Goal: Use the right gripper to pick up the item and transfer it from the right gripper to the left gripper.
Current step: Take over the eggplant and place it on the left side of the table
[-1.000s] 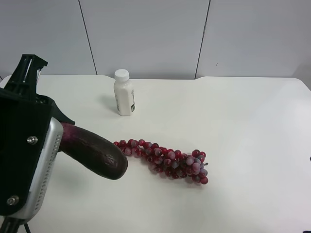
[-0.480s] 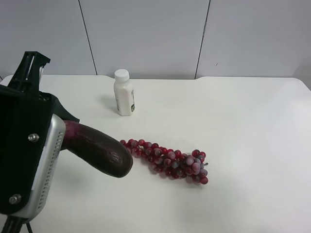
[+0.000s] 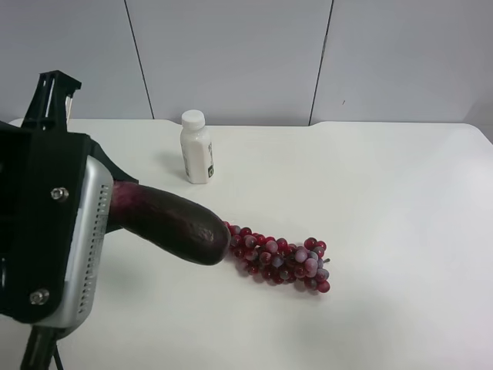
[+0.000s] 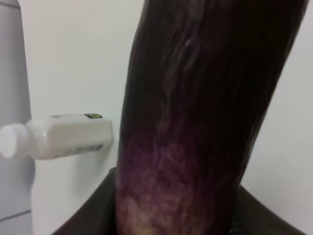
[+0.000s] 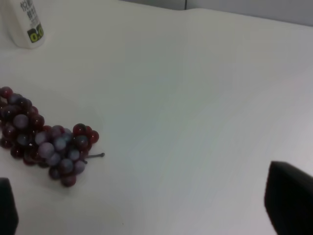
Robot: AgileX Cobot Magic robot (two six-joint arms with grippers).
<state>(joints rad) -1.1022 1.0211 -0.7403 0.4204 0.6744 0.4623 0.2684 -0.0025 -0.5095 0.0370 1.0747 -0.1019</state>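
Observation:
The dark purple eggplant (image 3: 173,223) is held by the left gripper (image 3: 115,206), the arm with the silver perforated plate at the exterior high view's left. It sticks out above the table, and its rounded end hides the near end of the grapes. In the left wrist view the eggplant (image 4: 195,112) fills the frame, and the left gripper (image 4: 171,223) is shut around its pinkish end. The right gripper (image 5: 146,208) is open and empty above the table. Only its dark fingertips (image 5: 288,196) show, and it is out of the exterior high view.
A bunch of red grapes (image 3: 281,258) lies mid-table and shows in the right wrist view (image 5: 46,139). A white bottle (image 3: 196,148) stands behind it, near the back wall, and shows in the left wrist view (image 4: 58,137).
The left arm has carried the eggplant to the right and slightly up in the exterior view. Its end now covers the left end of the grapes.

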